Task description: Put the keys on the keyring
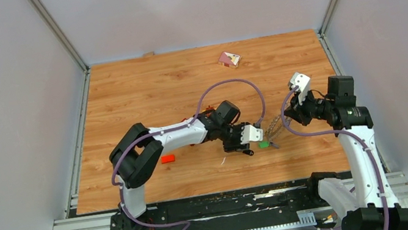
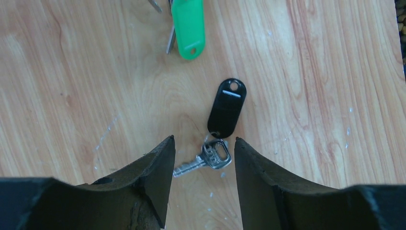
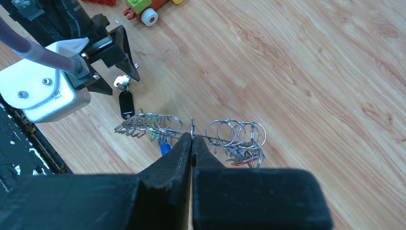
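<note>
Wide-apart left jaws hover over a loose key (image 2: pixel 210 160); right jaws are clamped on the keyring (image 3: pixel 210 139).
Silver, with a black tag (image 2: pixel 227 109), the key lies flat on the desk (image 2: pixel 311 96), untouched, so picking it up seems the step in hand. The next move calls for lowering, closing on the key and threading it on. The keyring, held nearby, is thin wire strung with small rings and coloured tags.

table (image 1: pixel 142 94): holding small things.
black key (image 2: pixel 226 114): lying flat.
green key (image 2: pixel 190 26): hanging from the keyring.
red brick (image 1: pixel 167 158): lying well apart from it.
</note>
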Available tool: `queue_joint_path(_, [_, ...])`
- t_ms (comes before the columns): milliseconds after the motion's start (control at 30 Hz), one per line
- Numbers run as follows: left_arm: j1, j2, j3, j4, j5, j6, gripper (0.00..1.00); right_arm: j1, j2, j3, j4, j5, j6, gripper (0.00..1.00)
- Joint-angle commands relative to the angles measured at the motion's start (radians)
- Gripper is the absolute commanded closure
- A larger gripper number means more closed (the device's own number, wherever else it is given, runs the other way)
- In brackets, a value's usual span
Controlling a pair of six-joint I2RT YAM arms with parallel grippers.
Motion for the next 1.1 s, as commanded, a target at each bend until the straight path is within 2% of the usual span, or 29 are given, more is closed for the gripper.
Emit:
queue_joint_path(0, [-0.003, 0.059, 0.099, -0.092, 0.068, 0.064, 0.44, 0.003, -0.015, -0.003, 0.043, -0.017, -0.014, 1.0])
queue_joint_path(300, [-0.003, 0.104, 0.161, -0.199, 0.089, 0.125, 0.47, 0.003, -0.013, -0.006, 0.039, -0.017, -0.021, 1.0])
queue_joint_path(533, [0.01, 0.113, 0.173, -0.22, 0.091, 0.135, 0.49, 0.003, -0.012, -0.006, 0.038, -0.02, -0.022, 1.0])
queue_joint_path(1067, [0.014, 0.126, 0.2, -0.252, 0.094, 0.127, 0.8, 0.003, -0.009, -0.008, 0.038, -0.02, -0.024, 1.0])
